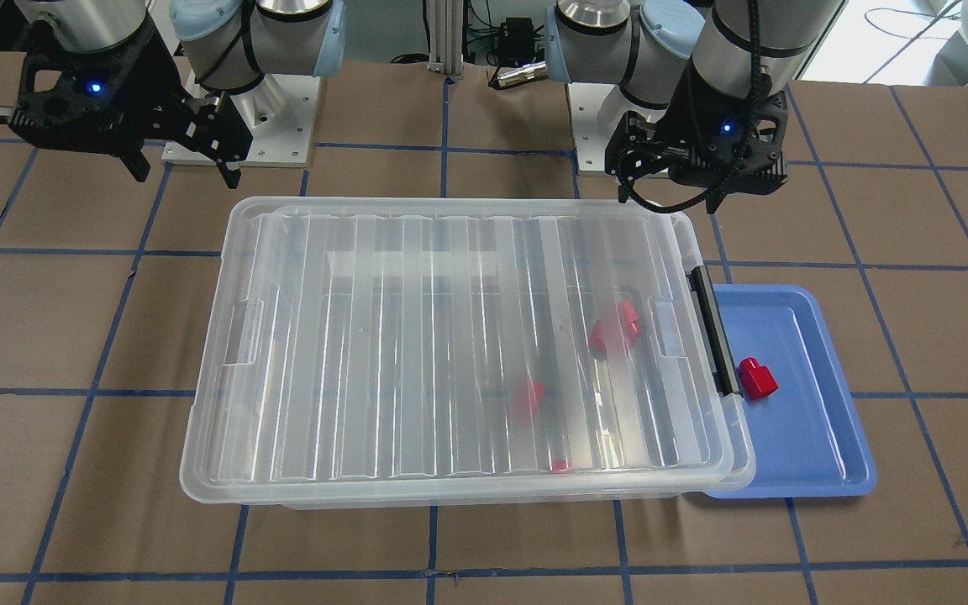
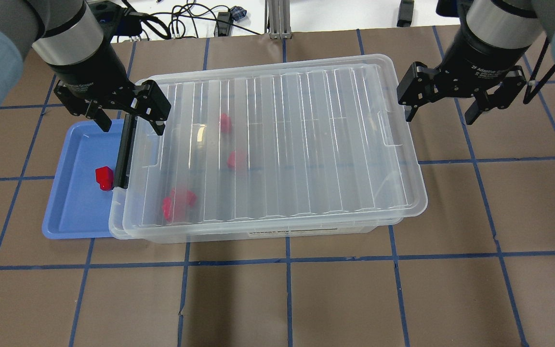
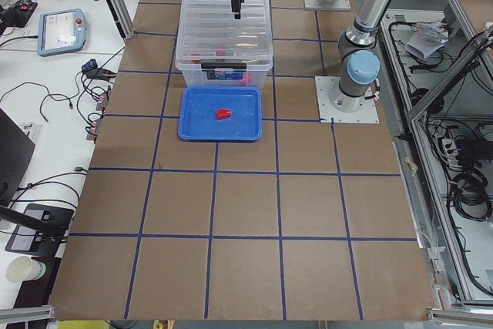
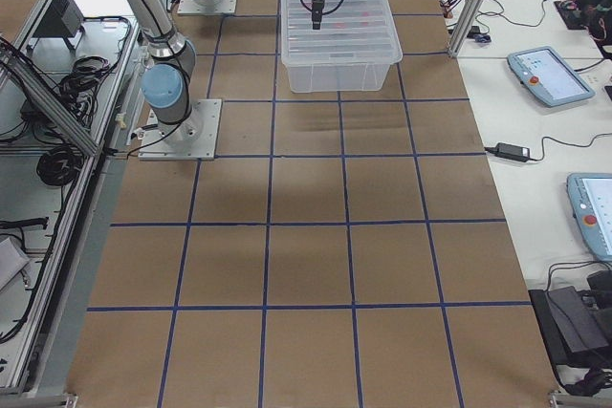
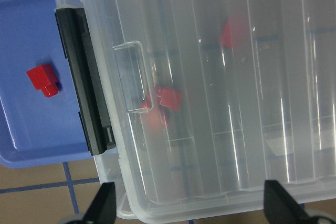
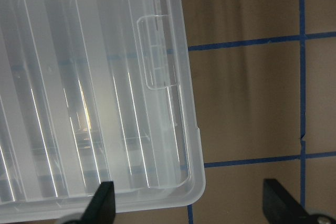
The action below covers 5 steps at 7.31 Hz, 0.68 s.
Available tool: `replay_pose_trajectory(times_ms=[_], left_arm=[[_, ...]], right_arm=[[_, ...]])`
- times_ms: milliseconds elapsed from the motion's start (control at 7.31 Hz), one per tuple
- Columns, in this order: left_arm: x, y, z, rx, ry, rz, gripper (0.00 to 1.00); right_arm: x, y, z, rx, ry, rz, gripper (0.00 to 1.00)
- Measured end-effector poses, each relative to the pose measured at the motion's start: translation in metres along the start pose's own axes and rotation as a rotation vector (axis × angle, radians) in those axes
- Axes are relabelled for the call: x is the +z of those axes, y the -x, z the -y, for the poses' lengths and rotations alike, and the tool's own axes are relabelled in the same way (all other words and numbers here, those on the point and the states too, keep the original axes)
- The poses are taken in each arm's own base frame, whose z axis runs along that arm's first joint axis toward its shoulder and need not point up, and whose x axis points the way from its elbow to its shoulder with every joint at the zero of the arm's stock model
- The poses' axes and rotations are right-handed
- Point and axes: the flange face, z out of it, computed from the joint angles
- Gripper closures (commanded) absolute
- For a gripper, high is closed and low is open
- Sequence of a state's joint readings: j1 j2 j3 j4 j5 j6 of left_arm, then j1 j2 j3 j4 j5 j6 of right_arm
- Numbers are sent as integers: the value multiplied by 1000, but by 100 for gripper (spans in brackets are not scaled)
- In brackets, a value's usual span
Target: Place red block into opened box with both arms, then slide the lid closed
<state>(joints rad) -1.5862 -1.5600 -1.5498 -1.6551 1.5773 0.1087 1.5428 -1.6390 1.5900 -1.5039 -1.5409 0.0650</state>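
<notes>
Trouble could come from the lid. It lies over nearly all of the box, so the red block has no way in. That block sits alone on the blue tray, just beside the black bar. If an arm brought it over now, it would likely land on top of the lid and slide off. The lid also looks pushed a little away from the bar end, so a shove on one corner might make it twist and stick. Other red blocks lie inside the box.

The left gripper hangs above the bar end. Its fingers are wide apart, holding nothing and touching nothing. The right gripper hangs over the table just past the other short end, fingers spread wide too, and empty.
</notes>
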Motion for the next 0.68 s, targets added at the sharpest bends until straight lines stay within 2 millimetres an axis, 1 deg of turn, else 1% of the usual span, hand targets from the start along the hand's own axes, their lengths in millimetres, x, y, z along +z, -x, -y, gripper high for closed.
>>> replay_pose_trajectory(times_ms=[137, 274, 410, 547, 684], left_arm=[[2, 2, 1, -4, 0, 2, 0], [7, 14, 5, -24, 2, 2, 0], [13, 45, 12, -71, 8, -3, 0], [20, 95, 18, -145, 18, -14, 0], [31, 137, 22, -210, 33, -27, 0]], right_arm=[[7, -1, 4, 5, 14, 0, 0], [15, -4, 10, 13, 27, -1, 0], [29, -7, 20, 24, 54, -1, 0], [56, -9, 40, 29, 86, -2, 0], [79, -10, 62, 30, 86, -3, 0]])
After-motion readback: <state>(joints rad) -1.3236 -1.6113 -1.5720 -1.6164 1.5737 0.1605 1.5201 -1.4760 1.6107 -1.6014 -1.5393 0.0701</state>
